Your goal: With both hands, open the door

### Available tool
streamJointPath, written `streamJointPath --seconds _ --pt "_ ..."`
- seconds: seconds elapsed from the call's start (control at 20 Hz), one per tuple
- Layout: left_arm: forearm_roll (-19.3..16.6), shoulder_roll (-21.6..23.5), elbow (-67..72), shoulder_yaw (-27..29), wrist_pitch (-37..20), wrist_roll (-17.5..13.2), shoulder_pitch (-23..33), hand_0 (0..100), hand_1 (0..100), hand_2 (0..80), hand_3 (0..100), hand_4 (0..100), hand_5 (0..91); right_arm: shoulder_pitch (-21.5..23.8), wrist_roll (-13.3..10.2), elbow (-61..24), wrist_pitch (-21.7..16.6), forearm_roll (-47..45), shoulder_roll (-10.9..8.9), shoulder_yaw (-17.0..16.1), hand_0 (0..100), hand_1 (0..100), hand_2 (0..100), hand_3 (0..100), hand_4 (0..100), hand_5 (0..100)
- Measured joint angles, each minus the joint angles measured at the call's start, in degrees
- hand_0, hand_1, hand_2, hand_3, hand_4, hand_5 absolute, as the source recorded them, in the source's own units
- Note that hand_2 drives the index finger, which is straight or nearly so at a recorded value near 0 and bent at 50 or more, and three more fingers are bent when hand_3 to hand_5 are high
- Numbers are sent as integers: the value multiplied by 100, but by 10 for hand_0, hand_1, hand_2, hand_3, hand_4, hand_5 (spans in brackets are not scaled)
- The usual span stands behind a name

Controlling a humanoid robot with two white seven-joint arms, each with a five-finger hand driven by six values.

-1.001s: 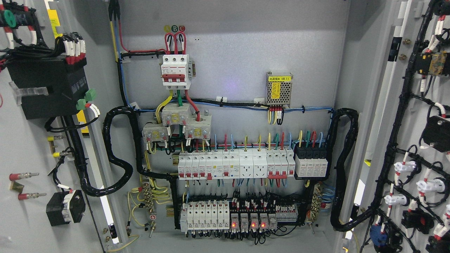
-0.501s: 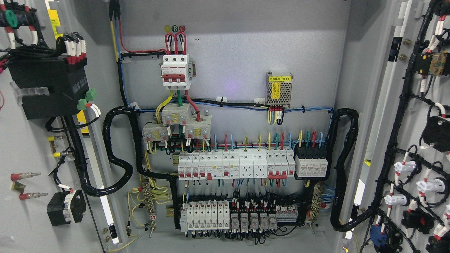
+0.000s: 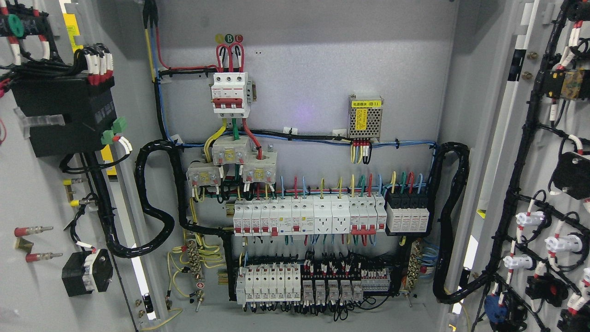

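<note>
Neither of my hands shows anywhere in the head view, so I cannot tell what my fingers are doing.

Both grey metal cabinet doors stand swung wide. The left door (image 3: 32, 286) fills the left edge of the frame with its inner face toward me; it carries a black box-shaped component (image 3: 60, 115) at the upper left and a smaller black switch block (image 3: 86, 272) at the lower left. The right door (image 3: 507, 152) takes up the right edge, its inner face covered with black cable looms and white-capped fittings (image 3: 530, 219).

Between the doors, the grey back panel of the cabinet (image 3: 313, 60) lies fully exposed. A white three-pole breaker with red wires (image 3: 230, 92) sits at the upper centre, and a small perforated metal power supply with a yellow label (image 3: 366, 117) hangs to its right. Across the middle runs a row of white breakers and sockets (image 3: 309, 216). Below it, near the bottom centre, is a second row of white breakers and small relays (image 3: 299, 283). Thick black corrugated conduits (image 3: 156, 203) loop down both sides of the panel.
</note>
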Motion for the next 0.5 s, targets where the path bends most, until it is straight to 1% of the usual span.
streamJointPath --seconds 0.1,0.2,0.4,0.5 --pt "-76 46 -639 140 -13 -162 244 0 0 0 0 0 0 466 -25 -140 -428 16 -102 -329 244 0 0 0 0 0" --pt "-231 84 -1274 260 -21 -275 480 0 0 0 0 0 0 951 -37 -255 -852 19 -215 -670 244 0 0 0 0 0" --pt "-489 142 -2601 509 -6 -357 856 0 0 0 0 0 0 1756 -54 -442 -1815 12 -378 -1302 243 0 0 0 0 0" --pt "-568 183 -3284 616 20 -374 1054 0 0 0 0 0 0 2095 -58 -547 -2155 6 -438 -1582 243 0 0 0 0 0"
